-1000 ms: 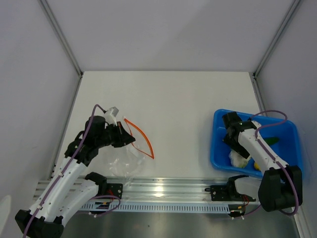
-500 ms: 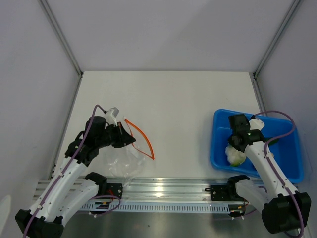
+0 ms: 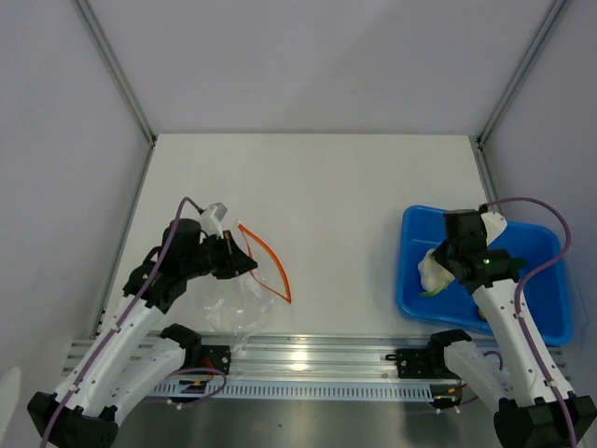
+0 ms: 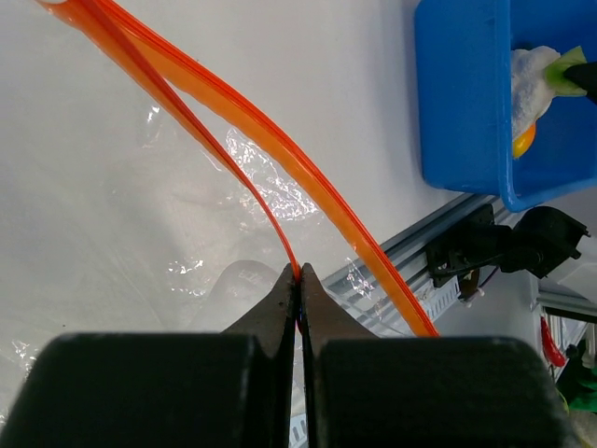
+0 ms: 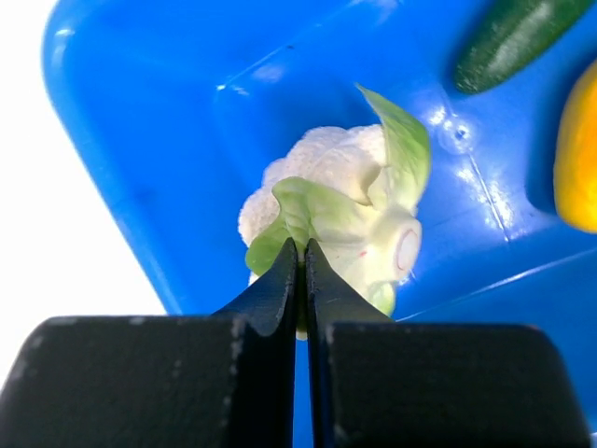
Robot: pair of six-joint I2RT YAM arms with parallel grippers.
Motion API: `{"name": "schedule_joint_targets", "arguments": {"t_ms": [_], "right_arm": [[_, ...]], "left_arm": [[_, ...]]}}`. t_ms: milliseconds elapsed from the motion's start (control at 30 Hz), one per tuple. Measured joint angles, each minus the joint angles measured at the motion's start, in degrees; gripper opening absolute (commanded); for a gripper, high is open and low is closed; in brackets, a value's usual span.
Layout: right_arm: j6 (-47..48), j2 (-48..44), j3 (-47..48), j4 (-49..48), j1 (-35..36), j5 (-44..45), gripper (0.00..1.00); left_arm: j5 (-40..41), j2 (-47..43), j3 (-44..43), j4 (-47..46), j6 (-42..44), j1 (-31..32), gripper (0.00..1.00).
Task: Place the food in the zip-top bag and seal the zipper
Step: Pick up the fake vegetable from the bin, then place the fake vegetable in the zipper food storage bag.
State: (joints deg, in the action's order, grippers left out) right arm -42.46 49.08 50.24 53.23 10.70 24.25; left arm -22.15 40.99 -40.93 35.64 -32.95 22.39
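Lifted since a moment ago, the leafy lump [image 5: 345, 215] hangs above the tray [image 3: 410, 289], pinched by one thin leaf in the clenched right jaws. It looks light and soft and may slip, so its firmer body seems the safer hold. The left jaws clamp the zipper [image 4: 280, 154], holding the limp bag [image 3: 229, 303] open over the table [image 3: 317, 177]. The cucumber [image 5: 518, 37] and fruit [image 5: 580, 149] wait in the tray.

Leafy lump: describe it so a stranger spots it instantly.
Find the blue tray on the right. The right gripper pinches a leaf of the leafy lump. It is pale green-white and frilly, unlike the dark green cucumber and yellow-orange fruit.
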Motion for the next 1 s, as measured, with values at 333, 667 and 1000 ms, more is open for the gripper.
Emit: {"name": "schedule_joint_targets", "arguments": {"t_ms": [333, 667, 1000], "right_arm": [[8.44, -4.42, 6.54, -1.7, 2.89, -11.78, 0.0], [10.58, -3.78, 13.55, -11.15, 16.79, -27.96, 0.0], [11.02, 7.78, 14.62, -23.78, 41.44, -32.37, 0.0]], "left_arm": [[-1.03, 0.31, 0.0, -0.22, -0.02, 0.81, 0.0], [-4.39, 2.99, 0.0, -2.73, -0.61, 3.89, 0.01], [-5.53, 4.11, -0.02, -4.66, -1.53, 7.72, 0.01]]}}
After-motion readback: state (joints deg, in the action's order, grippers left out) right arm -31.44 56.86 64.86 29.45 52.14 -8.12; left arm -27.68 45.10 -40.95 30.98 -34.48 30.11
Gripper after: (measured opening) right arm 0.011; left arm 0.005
